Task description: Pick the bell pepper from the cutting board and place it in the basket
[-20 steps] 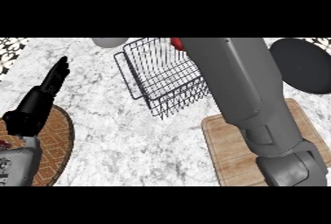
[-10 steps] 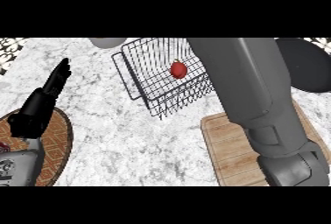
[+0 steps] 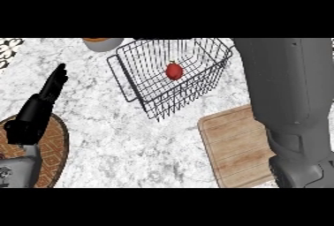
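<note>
Bell pepper (image 3: pixel 173 71) now inside basket (image 3: pixel 138 90)

Single head view, looking steeply down.
Camera sits above the counter's (image 3: pixel 140 143) near edge, facing its far edge, close over the top.

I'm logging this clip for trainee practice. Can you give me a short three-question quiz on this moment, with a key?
1. True or false: the bell pepper lies on the cutting board.
2. What does the left hand hold? A) the bell pepper B) nothing, its fingers are straight C) the cutting board
3. Fill in: the bell pepper rests inside the wire ____.

Key: 1 false; 2 B; 3 basket.
</note>
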